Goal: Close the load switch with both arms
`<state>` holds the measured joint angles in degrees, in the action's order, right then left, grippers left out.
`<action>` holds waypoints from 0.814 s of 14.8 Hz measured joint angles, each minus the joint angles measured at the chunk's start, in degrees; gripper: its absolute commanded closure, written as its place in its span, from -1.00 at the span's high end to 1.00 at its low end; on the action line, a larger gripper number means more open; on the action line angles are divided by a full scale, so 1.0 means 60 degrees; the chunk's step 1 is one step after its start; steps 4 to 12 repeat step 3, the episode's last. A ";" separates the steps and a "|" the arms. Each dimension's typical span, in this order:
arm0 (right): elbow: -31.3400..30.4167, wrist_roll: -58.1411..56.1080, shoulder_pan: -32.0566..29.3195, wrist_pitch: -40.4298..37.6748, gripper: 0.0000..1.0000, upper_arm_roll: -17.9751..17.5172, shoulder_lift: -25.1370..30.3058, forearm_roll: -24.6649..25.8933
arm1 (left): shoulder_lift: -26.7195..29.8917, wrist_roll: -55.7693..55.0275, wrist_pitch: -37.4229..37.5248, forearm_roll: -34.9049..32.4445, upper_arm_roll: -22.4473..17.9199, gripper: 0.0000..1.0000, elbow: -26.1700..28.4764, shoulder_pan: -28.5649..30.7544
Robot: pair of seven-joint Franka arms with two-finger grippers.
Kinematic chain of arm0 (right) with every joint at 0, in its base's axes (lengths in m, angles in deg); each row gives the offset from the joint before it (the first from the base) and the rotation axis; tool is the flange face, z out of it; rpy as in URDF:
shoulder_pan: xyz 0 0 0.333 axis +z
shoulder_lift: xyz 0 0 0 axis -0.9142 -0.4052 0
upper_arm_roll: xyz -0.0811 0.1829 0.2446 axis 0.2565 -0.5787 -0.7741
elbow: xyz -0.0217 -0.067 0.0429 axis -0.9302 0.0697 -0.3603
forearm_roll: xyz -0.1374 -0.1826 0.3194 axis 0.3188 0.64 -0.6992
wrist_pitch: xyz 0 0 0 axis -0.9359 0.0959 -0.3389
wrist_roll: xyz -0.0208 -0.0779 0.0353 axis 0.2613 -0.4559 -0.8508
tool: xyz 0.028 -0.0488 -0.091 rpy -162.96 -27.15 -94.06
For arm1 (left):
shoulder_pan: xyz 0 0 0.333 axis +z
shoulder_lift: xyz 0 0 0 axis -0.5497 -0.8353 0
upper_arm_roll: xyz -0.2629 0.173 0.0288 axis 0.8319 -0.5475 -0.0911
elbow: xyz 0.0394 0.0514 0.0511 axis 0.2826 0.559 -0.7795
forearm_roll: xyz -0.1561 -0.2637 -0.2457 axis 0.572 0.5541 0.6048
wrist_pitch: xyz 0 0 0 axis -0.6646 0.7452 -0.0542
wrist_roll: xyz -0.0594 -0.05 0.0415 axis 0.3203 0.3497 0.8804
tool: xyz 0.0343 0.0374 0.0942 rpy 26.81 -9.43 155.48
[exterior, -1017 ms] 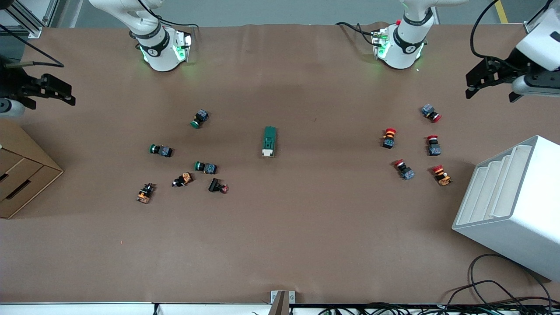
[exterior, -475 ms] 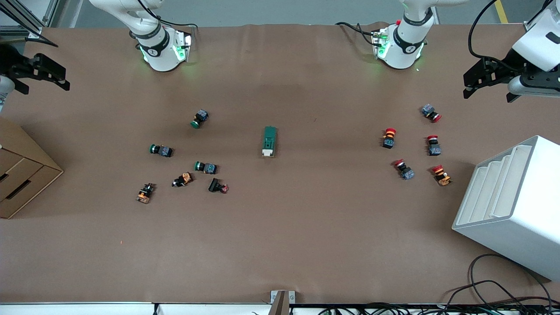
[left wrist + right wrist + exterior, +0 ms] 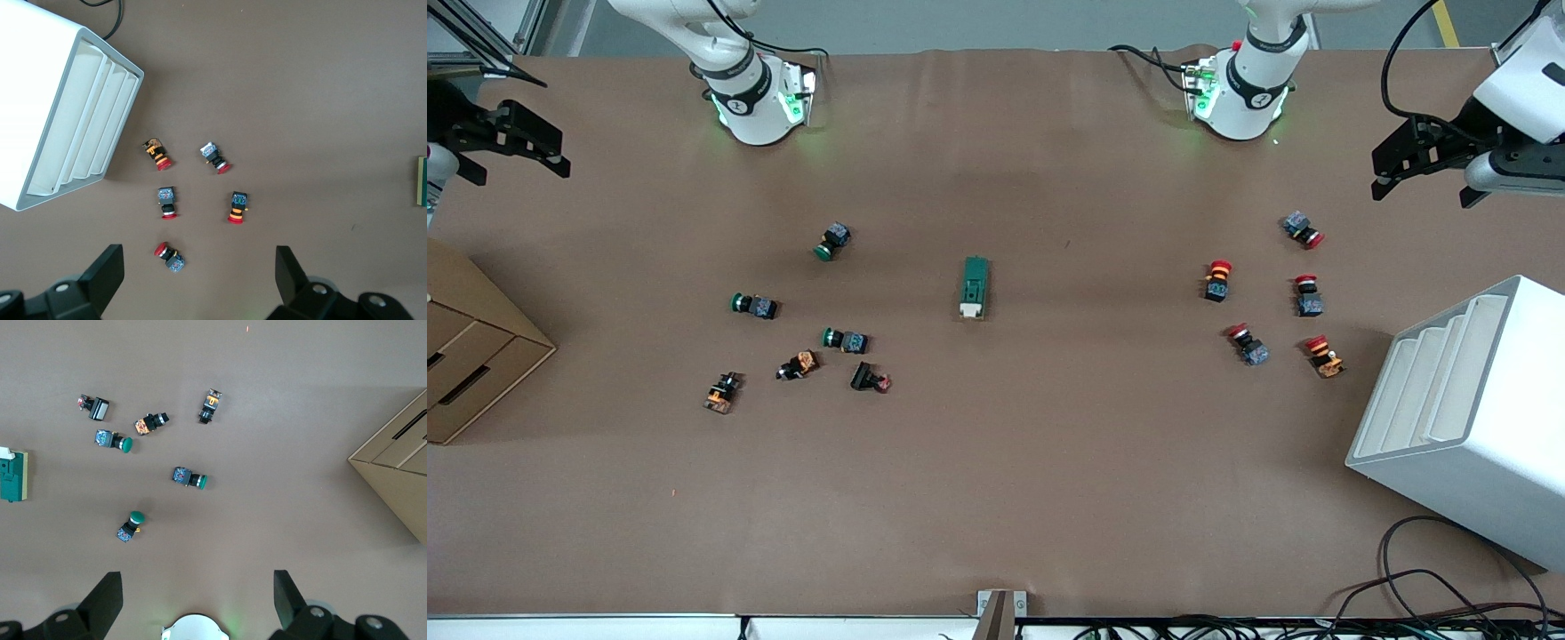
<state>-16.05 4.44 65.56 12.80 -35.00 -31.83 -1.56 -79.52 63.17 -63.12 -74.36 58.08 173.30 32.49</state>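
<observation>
The load switch [image 3: 975,287], a dark-green block with a cream lever tab at its end nearer the front camera, lies flat mid-table. It shows at the edge of the left wrist view [image 3: 421,181] and of the right wrist view [image 3: 13,476]. My left gripper [image 3: 1392,169] hangs open and empty over the left arm's end of the table, with a red push button [image 3: 169,256] below between its fingers. My right gripper [image 3: 538,147] hangs open and empty over the right arm's end, above bare table beside its own base [image 3: 195,628]. Both are well away from the switch.
Several green and orange push buttons [image 3: 829,242] lie toward the right arm's end, several red ones [image 3: 1217,279] toward the left arm's end. A cardboard box [image 3: 471,347] and a white slotted rack [image 3: 1467,418] stand at the table's ends. Cables [image 3: 1423,578] lie at the front edge.
My right gripper has moved toward the robots' side of the table. The left gripper has barely shifted. The switch and buttons have not moved.
</observation>
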 measured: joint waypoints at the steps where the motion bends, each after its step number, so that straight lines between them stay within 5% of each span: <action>1: -0.0004 0.0000 0.0022 0.0000 1.00 0.0080 0.0000 0.0000 | 0.0000 0.0000 0.0000 0.0000 -0.0002 1.00 -0.0012 0.0010; 12: -0.0007 0.0000 0.0026 0.0007 1.00 0.0177 0.0000 0.0000 | 0.0000 0.0000 0.0000 0.0000 -0.0004 1.00 -0.0016 0.0028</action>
